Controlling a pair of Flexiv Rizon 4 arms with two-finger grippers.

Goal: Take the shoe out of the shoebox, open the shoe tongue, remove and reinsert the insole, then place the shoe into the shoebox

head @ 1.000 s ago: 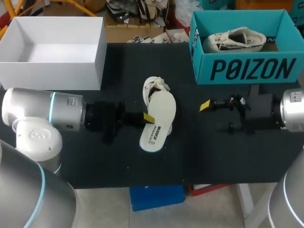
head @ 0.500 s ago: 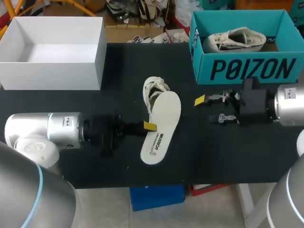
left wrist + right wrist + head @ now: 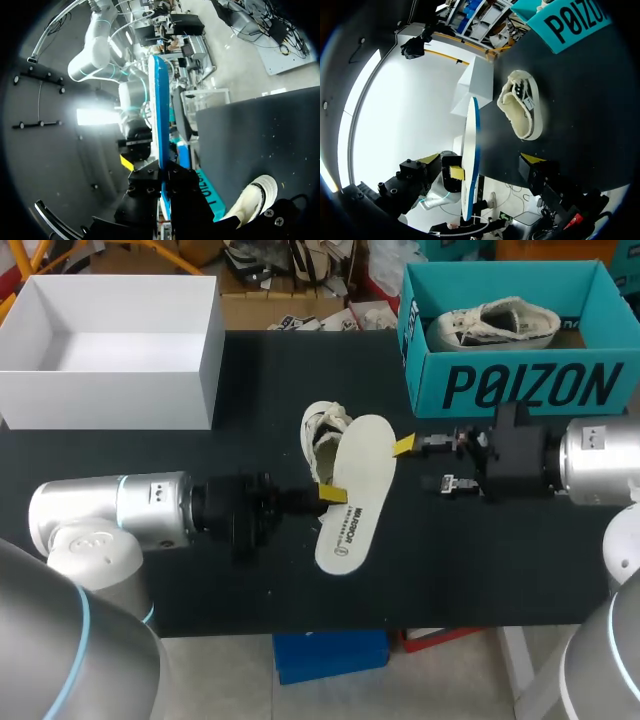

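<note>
overhead; opposed wrist views sharing insole point(image 3: 354, 496)

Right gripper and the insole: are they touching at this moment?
Apart. In the right wrist view the insole stands edge-on between the open fingers of the right gripper, with a gap showing between it and the finger on each side.

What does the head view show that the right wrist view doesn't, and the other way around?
Head view only: the second shoe inside the teal shoebox, and the flat printed face of the insole. Right wrist view only: the insole's blue side, seen edge-on ahead of the open right gripper. Both: the shoe on the table, the white box, and the left gripper shut on the insole.
</note>
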